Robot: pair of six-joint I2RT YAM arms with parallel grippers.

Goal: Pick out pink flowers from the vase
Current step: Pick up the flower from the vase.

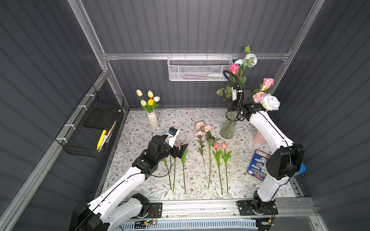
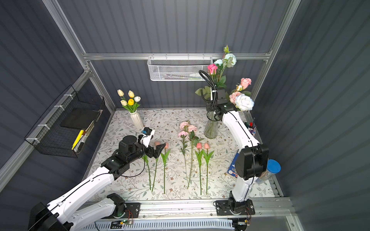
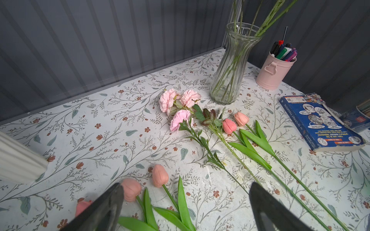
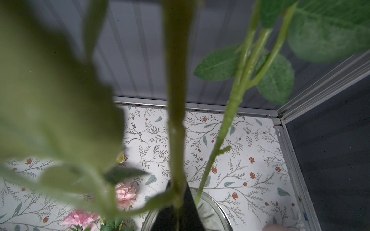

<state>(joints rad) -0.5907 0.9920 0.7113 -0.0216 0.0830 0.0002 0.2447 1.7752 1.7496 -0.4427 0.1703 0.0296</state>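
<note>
Ribbed glass vase [image 3: 226,80] holds leafy green stems; pink roses [image 1: 268,82] stand in it beside a white rose [image 1: 270,102]. Right gripper [image 4: 177,198] fingers clamp one thick stem [image 4: 176,100] at its mouth. Left gripper [image 3: 186,188] fingers spread wide above smooth pink tulips [image 3: 160,176] lying on the floral worktop [image 3: 100,128], beside ruffled carnations [image 3: 180,106].

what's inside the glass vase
Green stems stand in the vase, bearing pink roses, a white rose and pale blue ones. The right pincer is shut on one stem just above the rim; which bloom it bears is hidden by leaves.
</note>
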